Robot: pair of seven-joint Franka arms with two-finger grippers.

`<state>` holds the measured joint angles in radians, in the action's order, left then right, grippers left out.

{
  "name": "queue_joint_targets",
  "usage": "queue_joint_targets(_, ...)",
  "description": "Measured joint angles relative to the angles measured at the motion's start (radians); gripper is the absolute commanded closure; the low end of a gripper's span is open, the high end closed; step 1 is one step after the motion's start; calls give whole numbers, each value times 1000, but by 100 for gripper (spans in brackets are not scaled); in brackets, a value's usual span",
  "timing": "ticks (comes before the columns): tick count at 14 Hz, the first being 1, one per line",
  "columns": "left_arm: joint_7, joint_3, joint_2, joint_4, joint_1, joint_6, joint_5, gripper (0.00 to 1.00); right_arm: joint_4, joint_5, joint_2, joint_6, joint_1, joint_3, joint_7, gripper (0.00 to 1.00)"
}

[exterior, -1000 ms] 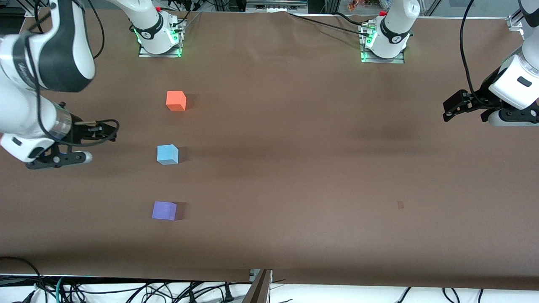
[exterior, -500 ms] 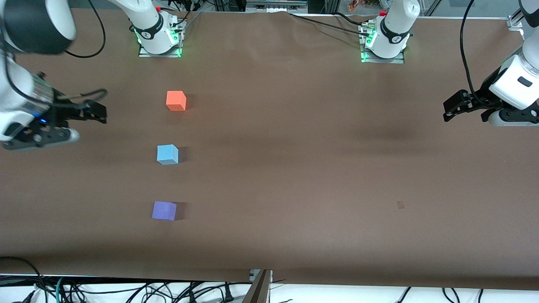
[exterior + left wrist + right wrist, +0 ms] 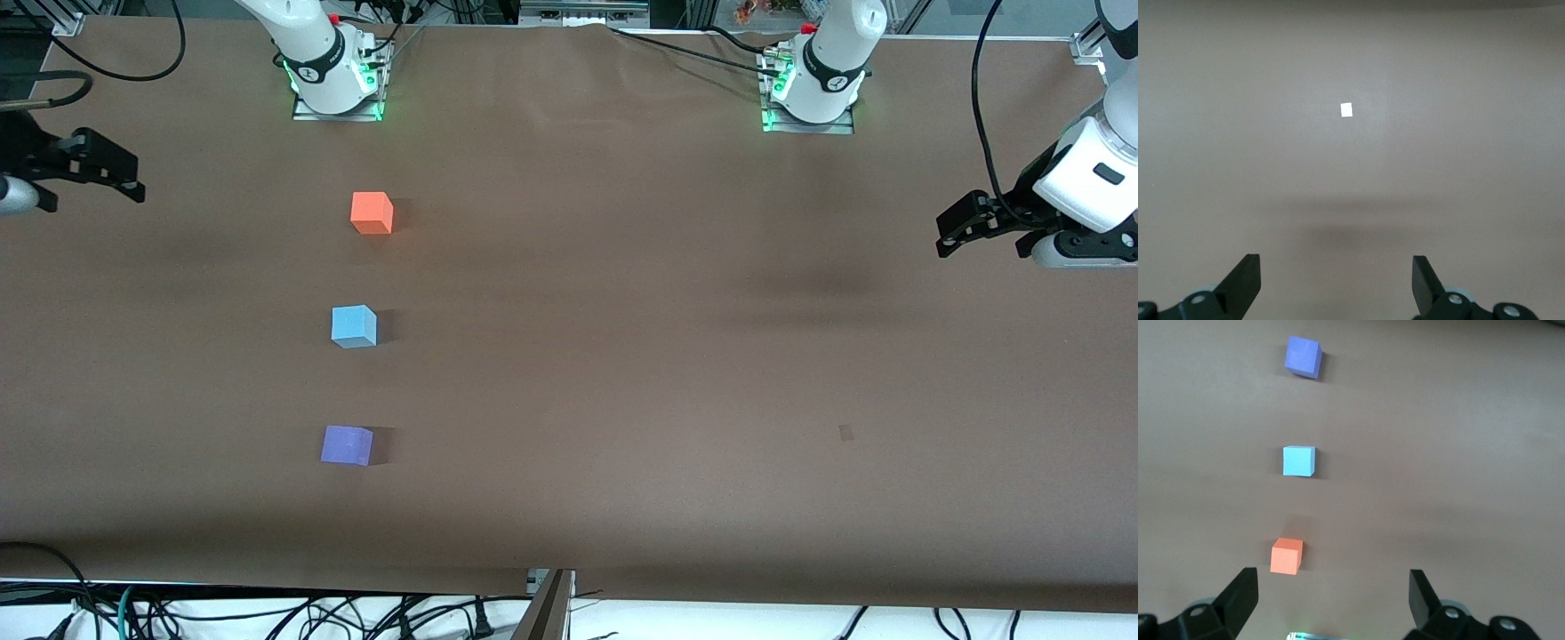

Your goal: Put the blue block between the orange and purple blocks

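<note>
Right gripper [image 3: 98, 173]: hung at the frame's upper left edge, jaws wide, empty.
Blocks: the orange block [image 3: 372, 212], blue block [image 3: 354, 326] and purple block [image 3: 347, 444] sat in one column left of centre, blue already between the others, well apart.
Handling: the blue block looked light, stiff and matte; opposite flat faces seemed the best hold.
Surface: the brown table cover [image 3: 622, 356] lay flat, slightly creased.
Left gripper [image 3: 956, 233]: waited at the right edge, spread open, empty.

robot lab: bolted arm bases [image 3: 336, 76], brown-covered table [image 3: 622, 356], loose cables [image 3: 267, 613].
</note>
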<state>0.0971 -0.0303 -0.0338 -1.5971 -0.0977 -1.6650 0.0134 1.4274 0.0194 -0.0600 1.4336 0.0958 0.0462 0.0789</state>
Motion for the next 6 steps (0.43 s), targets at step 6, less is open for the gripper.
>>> queue_joint_targets(6,0,-1,0,0,0,0,0,0,36,0,-14,6,-8,-15,-61,0)
